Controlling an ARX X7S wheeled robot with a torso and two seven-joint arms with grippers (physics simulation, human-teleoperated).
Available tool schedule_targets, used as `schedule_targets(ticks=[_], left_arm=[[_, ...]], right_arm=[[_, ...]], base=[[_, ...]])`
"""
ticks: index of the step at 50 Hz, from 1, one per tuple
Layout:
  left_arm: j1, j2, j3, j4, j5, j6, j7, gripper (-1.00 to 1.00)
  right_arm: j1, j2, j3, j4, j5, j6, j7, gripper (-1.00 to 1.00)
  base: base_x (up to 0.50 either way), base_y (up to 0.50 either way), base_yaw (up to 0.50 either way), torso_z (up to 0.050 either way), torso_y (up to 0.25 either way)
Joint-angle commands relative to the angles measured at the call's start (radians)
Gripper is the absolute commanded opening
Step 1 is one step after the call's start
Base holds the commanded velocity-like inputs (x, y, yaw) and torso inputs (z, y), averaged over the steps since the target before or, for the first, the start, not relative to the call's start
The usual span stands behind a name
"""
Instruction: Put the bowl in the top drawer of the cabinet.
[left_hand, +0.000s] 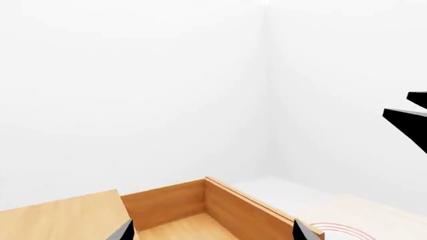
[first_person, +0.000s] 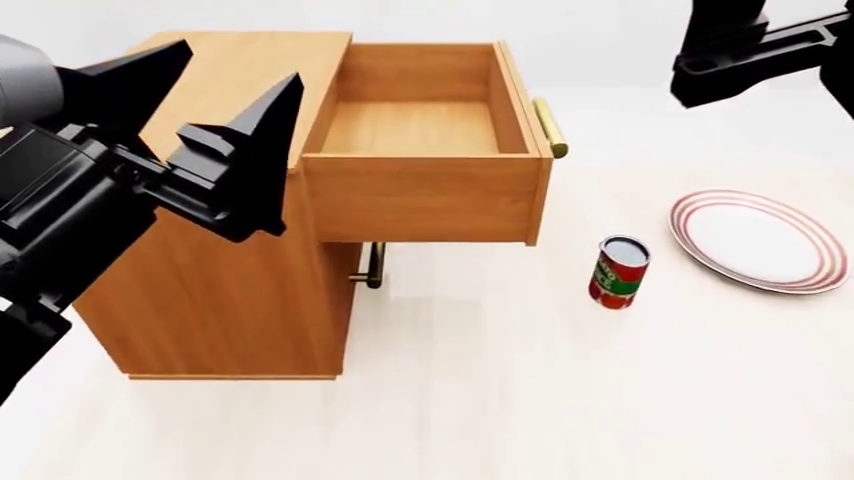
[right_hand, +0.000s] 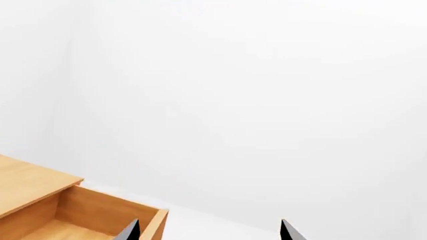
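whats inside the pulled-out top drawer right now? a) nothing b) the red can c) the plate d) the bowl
a: in the head view the top drawer stands open with only its bare wooden floor showing; the can and the plate are out on the floor, and no bowl is in view.

top drawer pulled open, unobstructed from above; can and plate well aside

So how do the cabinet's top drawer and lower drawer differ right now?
The wide light-brown wooden top drawer is pulled fully out, its empty inside showing; the lower drawer sits shut beneath it, mostly hidden. The top's brass bar handle looks longer than the lower handle. Both belong to the wooden cabinet.
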Motion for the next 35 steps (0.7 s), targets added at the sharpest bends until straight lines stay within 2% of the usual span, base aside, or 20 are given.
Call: schedule_targets(ticks=[1,12,19,25,35], left_arm=[[-0.013,-0.009,-0.004,0.004,-0.027,0.003,-0.019,1.0],[-0.047,-0.048,-0.037,0.011,-0.134,0.001,-0.089,1.0],[-0.092,-0.083,-0.043,-0.03,-0.268,0.005,-0.17,1.0],[-0.113,-0.128,-0.038,-0.057,-0.434,0.025,-0.245,1.0],[-0.122,-0.223,-0.029,-0.048,-0.586,0.025,-0.288,1.0]], right_arm=[[0.023,0.014,-0.006,0.006,0.016,0.009,0.009,1.0],[0.187,0.073,-0.039,0.107,0.158,0.18,0.068,1.0],[0.302,0.201,-0.124,0.244,0.331,0.214,0.154,1.0],[0.411,0.365,-0.318,0.39,0.506,0.22,0.185,1.0],[0.519,0.525,-0.586,0.472,0.513,0.221,0.085,1.0]], base=[[0.31,0.0,0.0,0.0,0.0],[0.02,0.0,0.0,0.0,0.001],[0.0,0.0,0.0,0.0,0.0],[0.0,0.0,0.0,0.0,0.0],[0.0,0.0,0.0,0.0,0.0]])
